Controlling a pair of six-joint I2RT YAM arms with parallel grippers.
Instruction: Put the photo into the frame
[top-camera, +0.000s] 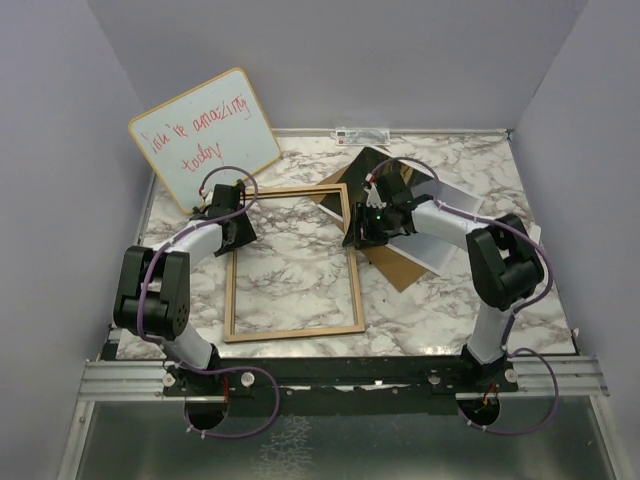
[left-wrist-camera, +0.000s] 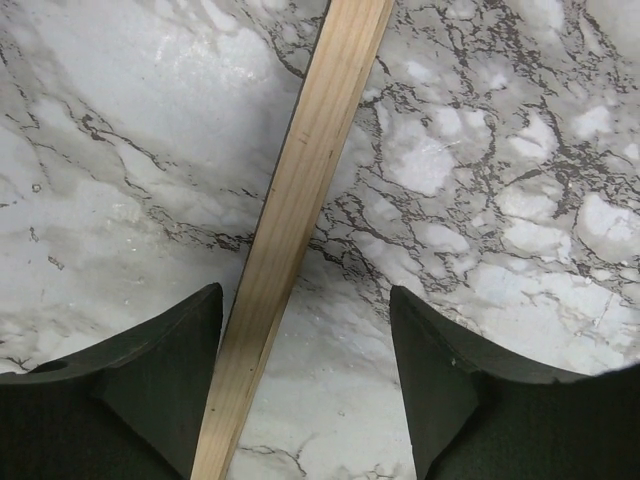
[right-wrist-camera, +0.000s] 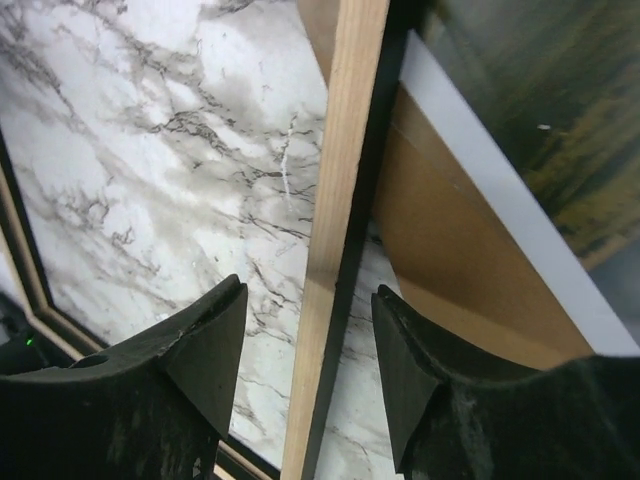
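The frame (top-camera: 293, 330) lies flat on the marble table with its light wood face up. My left gripper (top-camera: 232, 228) is open and low over the frame's left rail. In the left wrist view the rail (left-wrist-camera: 300, 200) runs between the fingers (left-wrist-camera: 160, 390), close to the left one; I cannot tell if it touches. My right gripper (top-camera: 360, 228) is open and straddles the right rail (right-wrist-camera: 340, 200), touching nothing. The photo (top-camera: 380, 168) lies just right of the frame on the brown board (top-camera: 400, 265). Its white margin and golden hills show in the right wrist view (right-wrist-camera: 540, 120).
A wood-edged whiteboard (top-camera: 205, 135) with red handwriting leans against the back left wall. A small label strip (top-camera: 360, 133) lies at the table's back edge. Grey walls close in the table on three sides. The brown board (right-wrist-camera: 450, 250) sticks out beneath the photo.
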